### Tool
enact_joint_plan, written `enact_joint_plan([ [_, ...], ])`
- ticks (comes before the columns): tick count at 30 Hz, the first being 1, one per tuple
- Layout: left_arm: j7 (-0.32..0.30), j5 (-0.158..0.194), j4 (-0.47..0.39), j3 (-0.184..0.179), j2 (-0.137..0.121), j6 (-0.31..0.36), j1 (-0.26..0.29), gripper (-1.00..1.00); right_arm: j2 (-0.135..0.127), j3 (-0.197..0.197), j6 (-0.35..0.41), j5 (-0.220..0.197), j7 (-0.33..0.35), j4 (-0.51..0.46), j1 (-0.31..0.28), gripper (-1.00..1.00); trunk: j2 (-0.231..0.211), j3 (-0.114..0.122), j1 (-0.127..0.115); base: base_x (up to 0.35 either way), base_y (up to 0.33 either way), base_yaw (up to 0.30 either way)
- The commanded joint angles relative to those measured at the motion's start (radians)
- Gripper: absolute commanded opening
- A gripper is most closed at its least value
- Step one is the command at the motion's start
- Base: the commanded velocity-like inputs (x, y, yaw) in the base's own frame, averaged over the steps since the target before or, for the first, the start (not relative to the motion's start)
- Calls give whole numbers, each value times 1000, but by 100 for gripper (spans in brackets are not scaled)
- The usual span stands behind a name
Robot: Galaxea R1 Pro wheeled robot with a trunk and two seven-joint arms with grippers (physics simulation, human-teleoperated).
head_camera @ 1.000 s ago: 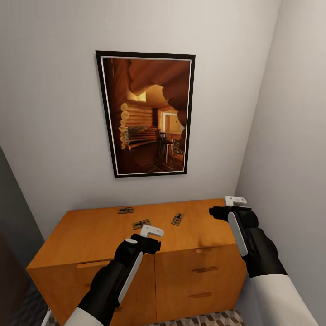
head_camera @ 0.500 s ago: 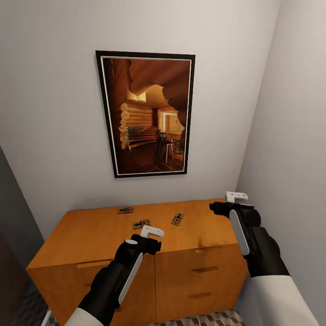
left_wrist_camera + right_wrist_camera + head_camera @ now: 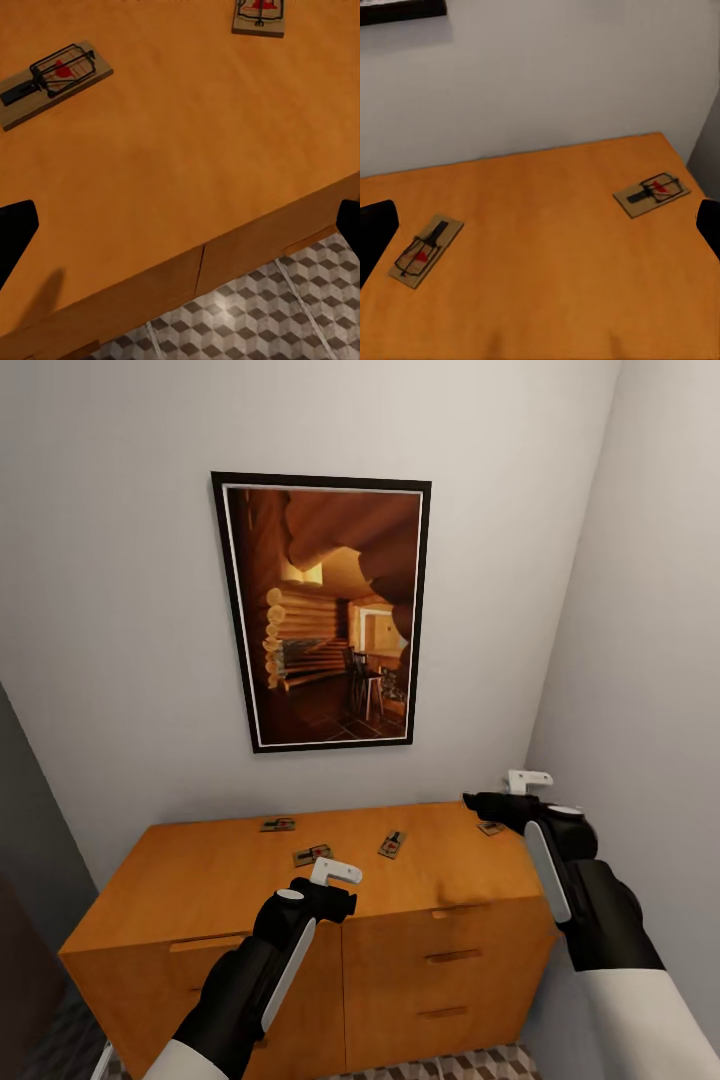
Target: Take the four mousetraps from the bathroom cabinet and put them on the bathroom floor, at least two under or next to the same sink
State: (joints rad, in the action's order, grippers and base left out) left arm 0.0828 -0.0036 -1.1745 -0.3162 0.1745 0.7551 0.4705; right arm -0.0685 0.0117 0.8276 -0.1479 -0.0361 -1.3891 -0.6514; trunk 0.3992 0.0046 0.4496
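The left fingers [image 3: 322, 880] hang spread wide with nothing between them, above the front edge of the cabinet [image 3: 200, 880]. In the left wrist view only their dark tips [image 3: 16, 225] show at the frame's two sides, far apart, with bare orange wood between. Just beyond these fingers lies one mousetrap [image 3: 312, 854], flat on the cabinet top; a second mousetrap [image 3: 392, 845] lies a little further, toward the right arm's side, and a third mousetrap [image 3: 278, 824] lies well beyond, close to the wall. The left wrist view shows two of them [image 3: 52, 75] [image 3: 259, 15], both ahead of the fingers and well apart. Below the fingers, past the cabinet's front edge, is the bathroom floor [image 3: 262, 315] with its cube-pattern tiles.

The right fingers [image 3: 500, 805] are also held wide apart and grip nothing, hovering over the cabinet's far right corner. A fourth mousetrap [image 3: 490, 827] lies just beside them on the top, partly hidden by the gripper. In the right wrist view that mousetrap [image 3: 652, 193] lies ahead of the fingers near the corner, and another [image 3: 426, 250] lies well apart from it.

A framed picture [image 3: 325, 610] of a log-cabin room hangs on the wall above the cabinet.
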Motion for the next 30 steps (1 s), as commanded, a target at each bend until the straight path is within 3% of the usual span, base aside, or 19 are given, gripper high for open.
enact_joint_plan([
  [1, 5, 0, -1, -1, 0, 4, 0, 100, -15, 5, -2, -9, 24, -8, 0, 100, 1, -1, 0, 6, 0, 0],
  [5, 5, 1, -1, -2, 0, 3, 0, 100, -68, 53, -31, -10, 114, -26, 0, 100, 1, -1, 0, 55, 0, 0],
  [6, 5, 1, -1, -2, 0, 3, 0, 100, -84, 87, -40, -11, 143, -31, 0, 100, 1, -1, 0, 148, 0, 0],
  [12, 5, 2, -2, -2, 0, 4, 0, 100, -104, 140, -47, -7, 178, -37, 0, 100, 1, -1, 0, 232, 0, 0],
  [30, 4, 4, -9, -4, 0, 6, 0, 100, -111, 66, -42, 1, 185, -39, 0, 100, 1, -1, 0, 256, 0, 0],
])
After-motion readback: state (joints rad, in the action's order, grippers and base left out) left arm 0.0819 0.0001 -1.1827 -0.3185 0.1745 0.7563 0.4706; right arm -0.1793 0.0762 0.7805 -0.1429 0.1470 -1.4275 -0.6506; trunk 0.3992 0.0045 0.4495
